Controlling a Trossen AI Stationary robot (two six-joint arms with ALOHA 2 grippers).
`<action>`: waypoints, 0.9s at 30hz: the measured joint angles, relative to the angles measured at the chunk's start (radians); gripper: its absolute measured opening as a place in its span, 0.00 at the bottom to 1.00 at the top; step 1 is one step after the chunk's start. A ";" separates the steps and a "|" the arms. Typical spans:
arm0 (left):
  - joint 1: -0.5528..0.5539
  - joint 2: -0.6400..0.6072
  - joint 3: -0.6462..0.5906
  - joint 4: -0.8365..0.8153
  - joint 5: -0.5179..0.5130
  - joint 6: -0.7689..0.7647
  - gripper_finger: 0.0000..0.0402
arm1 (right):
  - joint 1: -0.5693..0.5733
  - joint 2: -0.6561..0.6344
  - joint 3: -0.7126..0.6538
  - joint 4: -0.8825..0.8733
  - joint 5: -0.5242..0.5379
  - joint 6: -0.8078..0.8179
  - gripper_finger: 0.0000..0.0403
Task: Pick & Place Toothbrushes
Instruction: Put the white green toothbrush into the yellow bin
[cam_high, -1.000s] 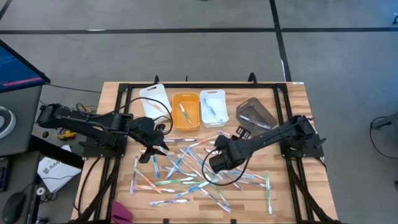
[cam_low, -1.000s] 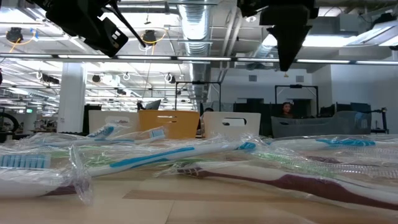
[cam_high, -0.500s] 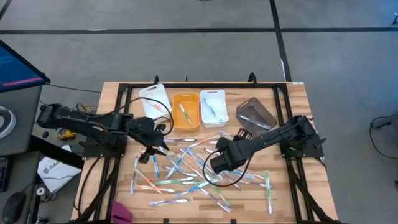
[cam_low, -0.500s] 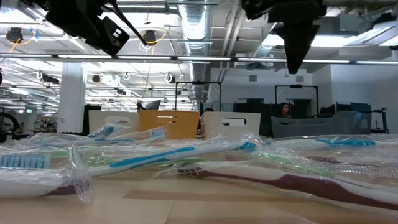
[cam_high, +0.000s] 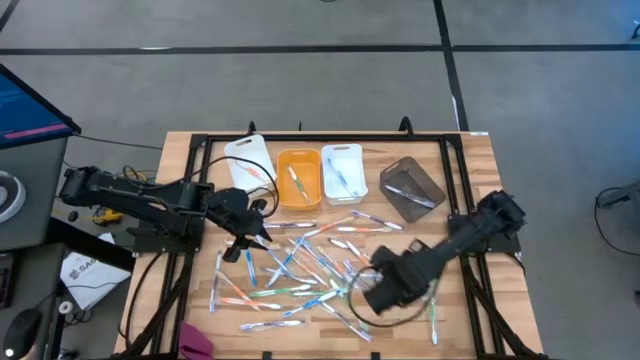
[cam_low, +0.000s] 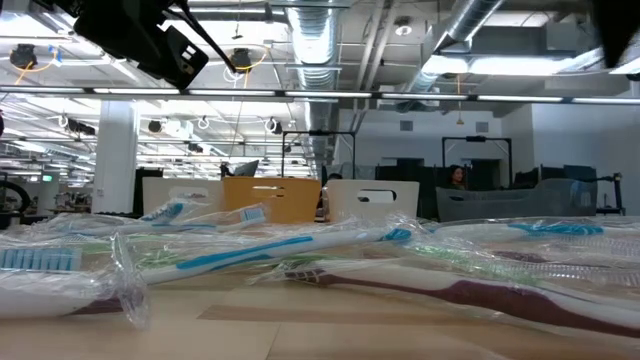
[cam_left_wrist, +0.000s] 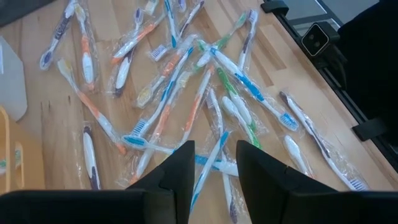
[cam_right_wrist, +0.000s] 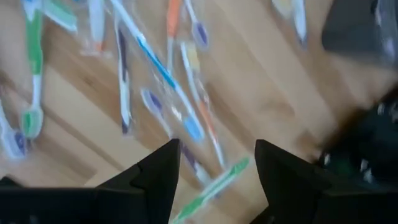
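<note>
Many wrapped toothbrushes (cam_high: 300, 262), blue, white, green and orange, lie flat and scattered across the middle of the wooden table; they also show in the low view (cam_low: 270, 250). My left gripper (cam_high: 252, 238) hangs open above the pile's left side, and the brushes (cam_left_wrist: 186, 93) show spread below its fingers (cam_left_wrist: 214, 167). My right gripper (cam_high: 368, 293) is open above the brushes near the table's near edge, right of the middle. The brushes (cam_right_wrist: 161, 74) lie under its fingers (cam_right_wrist: 216, 165). Neither gripper holds anything.
Along the far edge stand a white bin (cam_high: 248, 160), an orange bin (cam_high: 298, 178), a white bin (cam_high: 342, 172) and a dark grey bin (cam_high: 410, 187). The orange and white bins hold a few brushes. A black frame (cam_high: 300, 137) runs around the table.
My right gripper has swung from the pile's middle toward the table's near edge and a little to the right, leaving the top of the low view. It has opened wider. The left arm and the brushes have kept still.
</note>
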 joint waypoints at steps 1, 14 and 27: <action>0.000 0.000 -0.002 0.005 0.000 0.000 0.28 | 0.020 -0.015 -0.015 -0.002 -0.001 0.049 0.50; 0.000 0.001 -0.049 0.101 0.000 0.047 0.28 | 0.291 -0.153 -0.261 0.117 -0.140 0.675 0.50; 0.000 0.001 -0.049 0.270 0.000 0.075 0.28 | 0.314 -0.076 -0.341 0.294 -0.180 0.845 0.50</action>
